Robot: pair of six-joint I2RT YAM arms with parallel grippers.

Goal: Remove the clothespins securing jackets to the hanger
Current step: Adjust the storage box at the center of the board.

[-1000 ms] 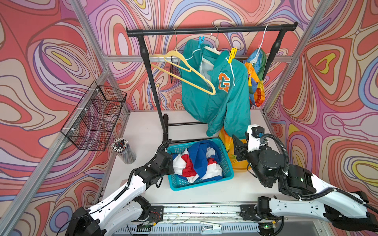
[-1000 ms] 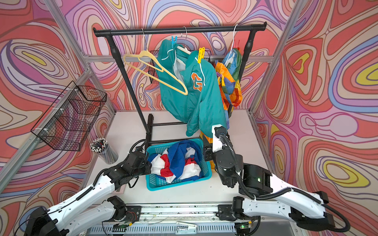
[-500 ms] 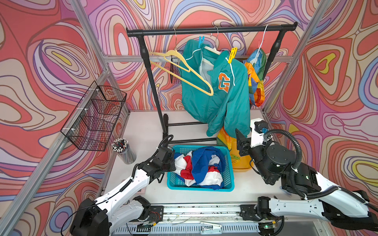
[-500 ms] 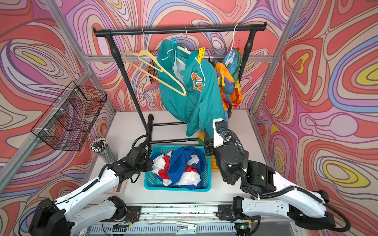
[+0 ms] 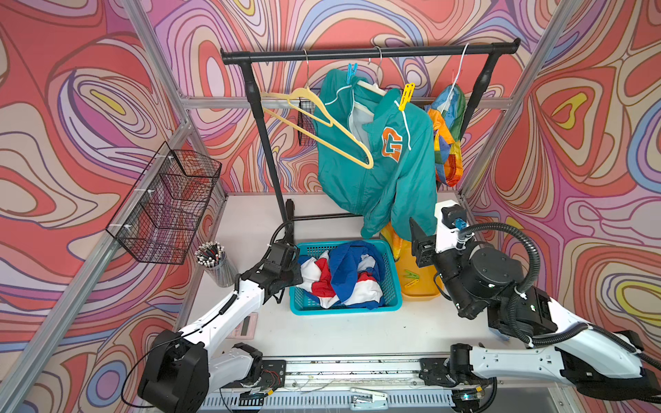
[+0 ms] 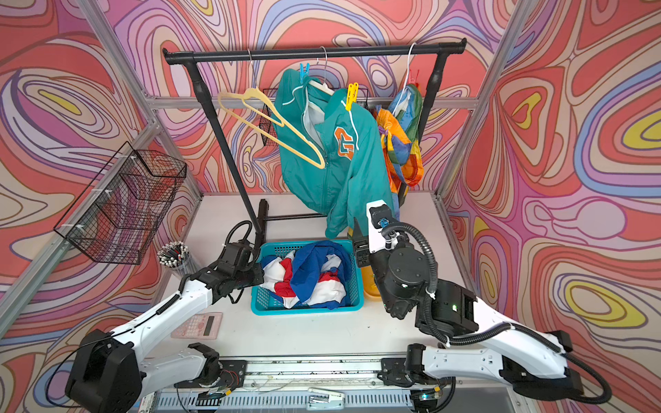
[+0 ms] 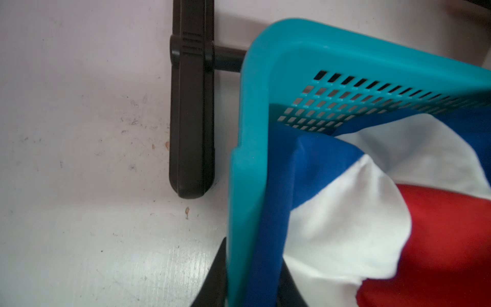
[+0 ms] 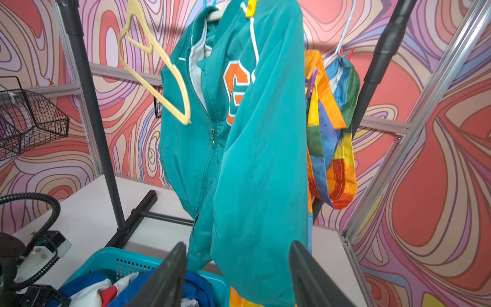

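Note:
A teal jacket (image 5: 375, 168) hangs from the rail, held by a blue clothespin (image 5: 351, 71) and a yellow clothespin (image 5: 406, 96). Beside it hangs a rainbow jacket (image 5: 449, 136) with a purple clothespin (image 8: 312, 79). The blue, red and white jacket (image 5: 343, 279) lies in the teal basket (image 5: 343, 309). My left gripper (image 7: 253, 255) is shut on the basket's rim (image 7: 239, 186), blue cloth pinched with it. My right gripper (image 8: 238, 244) is open and points forward, with the teal sleeve (image 8: 260, 186) hanging just beyond its fingers.
An empty yellow hanger (image 5: 322, 121) hangs on the black rail (image 5: 368, 53). A yellow bin (image 5: 416, 282) right of the basket holds loose clothespins. A wire basket (image 5: 168, 203), a pen cup (image 5: 216, 264) and a calculator (image 6: 198, 325) are on the left.
My left gripper has turned the basket square and pushed it slightly farther away. My right gripper has risen towards the teal sleeve, with its jaws now wider apart.

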